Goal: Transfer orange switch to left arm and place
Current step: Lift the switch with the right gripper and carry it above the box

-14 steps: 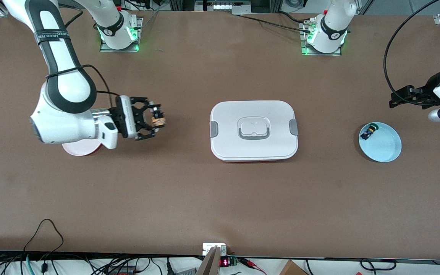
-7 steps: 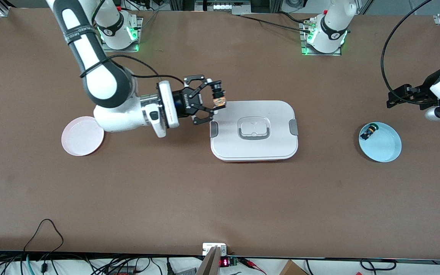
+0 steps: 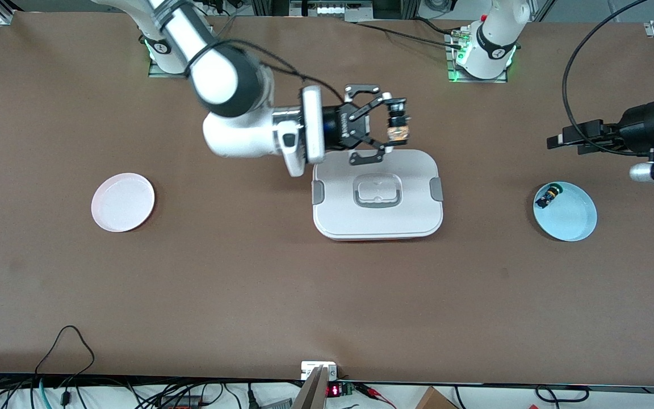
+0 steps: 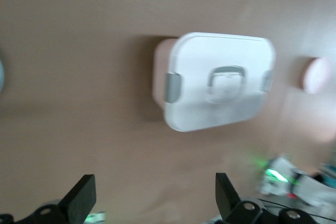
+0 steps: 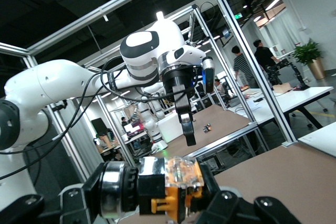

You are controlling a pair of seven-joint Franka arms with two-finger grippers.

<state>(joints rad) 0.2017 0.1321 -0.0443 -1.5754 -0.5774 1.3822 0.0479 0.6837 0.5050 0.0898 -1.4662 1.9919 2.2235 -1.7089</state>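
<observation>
Orange switch [image 3: 398, 133] sits clamped in the right gripper [image 3: 394, 126] over the box [image 3: 377, 194]; it should stay high while the spread-fingered left gripper [image 3: 557, 140], over bare table, approaches level.

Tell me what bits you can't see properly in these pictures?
- Box: the left wrist view is blurred, so its latches and handle are smeared.
- Orange switch: front view, too small for detail, partly covered by the right gripper.
- Left gripper: front view, partly covered by a black cable.
</observation>
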